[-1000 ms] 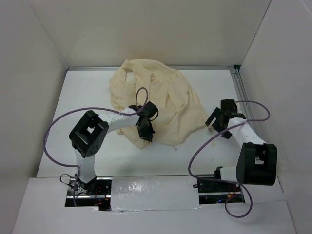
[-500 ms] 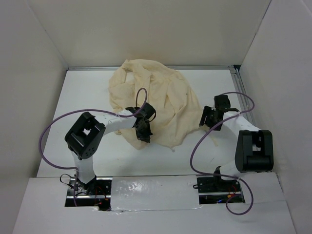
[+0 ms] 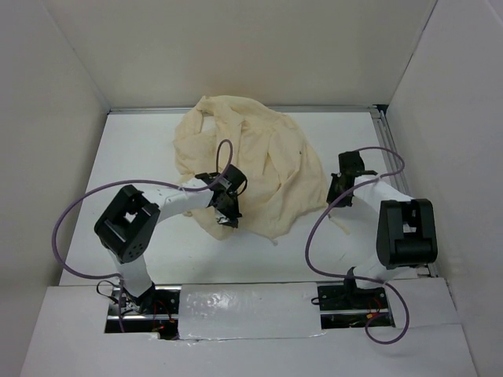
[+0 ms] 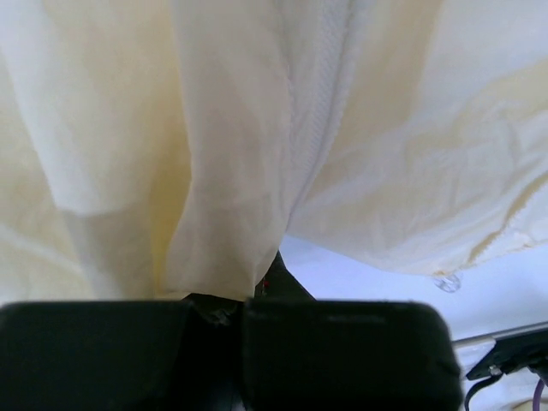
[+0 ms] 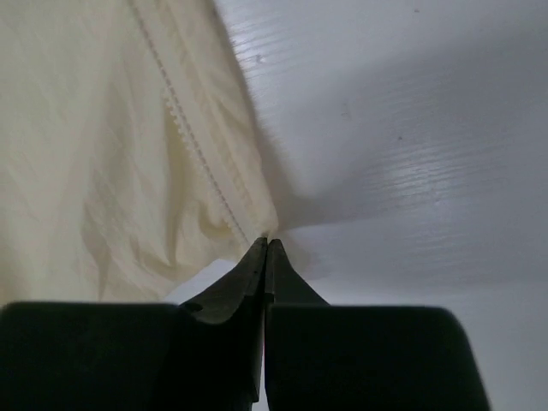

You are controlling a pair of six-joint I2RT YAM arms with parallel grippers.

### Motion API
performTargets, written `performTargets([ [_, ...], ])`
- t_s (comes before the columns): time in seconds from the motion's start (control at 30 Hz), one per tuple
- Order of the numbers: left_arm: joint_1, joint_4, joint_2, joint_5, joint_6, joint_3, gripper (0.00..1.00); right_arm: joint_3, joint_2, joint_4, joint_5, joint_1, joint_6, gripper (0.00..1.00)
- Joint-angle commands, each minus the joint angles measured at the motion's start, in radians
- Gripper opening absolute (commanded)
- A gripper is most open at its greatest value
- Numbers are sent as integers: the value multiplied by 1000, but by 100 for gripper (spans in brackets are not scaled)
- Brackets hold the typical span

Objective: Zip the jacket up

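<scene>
**Two pinches on the jacket, front edges not yet brought together**

Crumpled and unzipped, the jacket lies in a heap at the middle of the white bench, toward its far side. One run of zipper teeth follows its right-hand edge down to a corner.

The right gripper is closed exactly on that corner. In its wrist view the fingertips meet with no gap and the cloth puckers toward them, so I take it to be holding, though only by the last scrap of tape. The left gripper is closed too, at the near-left hem, with cloth draping straight off it and a ribbed strip running up through the folds.

This looks like the spreading step: getting both front edges out flat so the zipper ends can be matched. Done well, I think the pulls should stay low and outward and stay gentle, because the right-hand hold is thin and a tug could slip it. The tape should lie flat, not twisted. I cannot find the slider in any view.

The left arm bends at its dark elbow and reaches right and away to the hem. The right arm folds tightly back on itself, wrist low, pointing left at the jacket's edge.
</scene>
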Motion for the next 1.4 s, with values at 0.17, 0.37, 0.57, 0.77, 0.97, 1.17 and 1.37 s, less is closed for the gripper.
performTargets([
  [0.17,4,28,-94,-7,54,25,0,56,-224,-107,-42,158,67,0],
  [0.37,-1,33,-138,7,44,-11,0,1,-371,-170,-244,288,151,0],
  [0.57,-21,19,-149,10,31,-57,24,-98,-355,-178,-273,452,196,0],
  [0.77,-45,-46,-177,-5,-8,-84,52,-122,-264,-148,-154,577,228,21],
  [0.97,-57,-67,-269,-7,-28,-144,58,-159,-325,-105,-122,600,222,62],
  [1.17,-65,-92,-339,-37,-49,-178,62,-214,-394,-109,-85,589,242,68],
  [1.37,-71,-96,-346,-33,-52,-179,61,-219,-345,-63,-70,613,297,62],
])
